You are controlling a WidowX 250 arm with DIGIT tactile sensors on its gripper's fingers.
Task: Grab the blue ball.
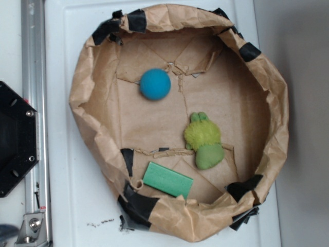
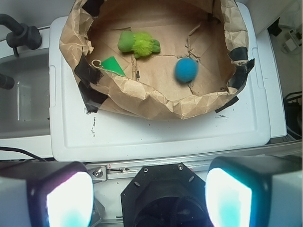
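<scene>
The blue ball (image 1: 154, 84) (image 2: 186, 70) rests loose on the floor of the crumpled paper bowl (image 1: 82, 77) (image 2: 156, 101), near its wall and well apart from the green plush toy (image 1: 203, 140) (image 2: 138, 43) and green block (image 1: 168, 179) (image 2: 113, 65). The gripper (image 2: 149, 196) hangs outside the bowl with its fingers (image 2: 68, 198) spread wide and nothing between them. My guess is that crossing the raised wall could snag the paper, and one finger touching first could roll the smooth ball away.

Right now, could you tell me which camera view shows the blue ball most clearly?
The exterior view: the blue ball appears large, sharp and unobstructed on the brown paper bowl's floor. The wrist view shows it smaller, slightly blurred and farther off, beyond the bowl's crumpled near rim.
</scene>
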